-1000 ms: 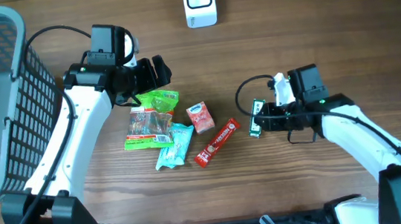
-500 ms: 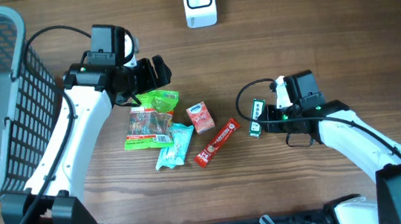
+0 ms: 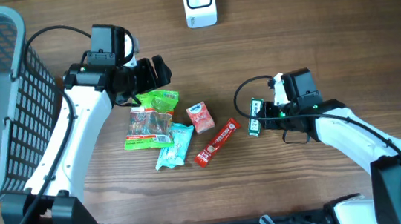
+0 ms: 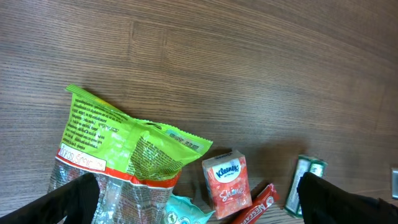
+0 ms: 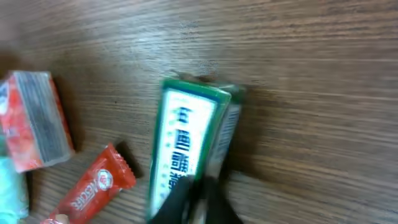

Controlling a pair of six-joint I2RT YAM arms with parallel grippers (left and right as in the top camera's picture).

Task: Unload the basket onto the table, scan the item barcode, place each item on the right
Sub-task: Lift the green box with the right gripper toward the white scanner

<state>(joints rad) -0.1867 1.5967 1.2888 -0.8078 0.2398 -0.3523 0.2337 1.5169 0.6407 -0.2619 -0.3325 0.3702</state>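
The green pack (image 5: 186,134), just right of the red stick (image 3: 216,143), looks light, stiff and glossy, so probably slippery. The right claw (image 5: 194,198) is pressed together, pinching it near mid-length. The left claw (image 3: 153,74) is spread, empty.

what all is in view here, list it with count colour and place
scanner: one, white, top centre
basket: one, grey, far left
snack bag: one, green, under the left gripper
pouch: one, teal, below the snack bag
tissue pack: one, red, centre
stick sachet: one, red, right of the pouch
slim pack: one, green, rightmost item
table: one, brown wood
left gripper: open, above the snack bag
right gripper: shut on the slim pack's middle
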